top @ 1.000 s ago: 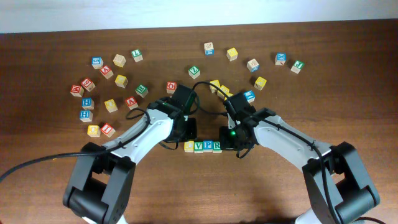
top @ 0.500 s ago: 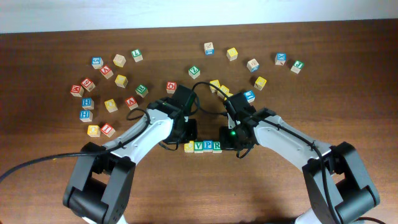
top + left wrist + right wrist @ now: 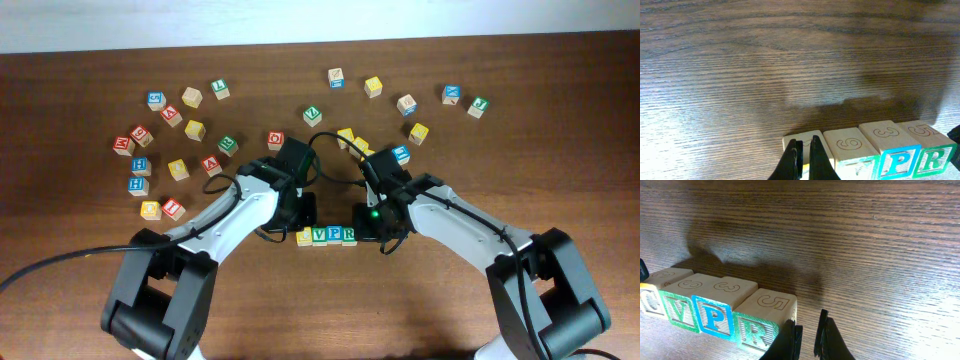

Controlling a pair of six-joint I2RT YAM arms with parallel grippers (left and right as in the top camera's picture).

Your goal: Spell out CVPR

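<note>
At the left hand [image 3: 806, 159], the fingers are pressed together on nothing, tips right at the yellow C cube [image 3: 651, 300]; whether they touch it cannot be told. The V cube [image 3: 850, 145], P cube [image 3: 890, 139] and R cube [image 3: 922, 132] run on from it in one touching row. Just past the R cube stands the right hand [image 3: 809, 339], its fingers all but together, empty. Loose cubes [image 3: 195, 130] lie farther out on the worktop [image 3: 740, 65].

Bright, even light. Soft shadows darken the desk [image 3: 715, 60] just beyond the left tool [image 3: 806, 150] and right tool [image 3: 809, 330]; the grain ahead of each is sharp.
</note>
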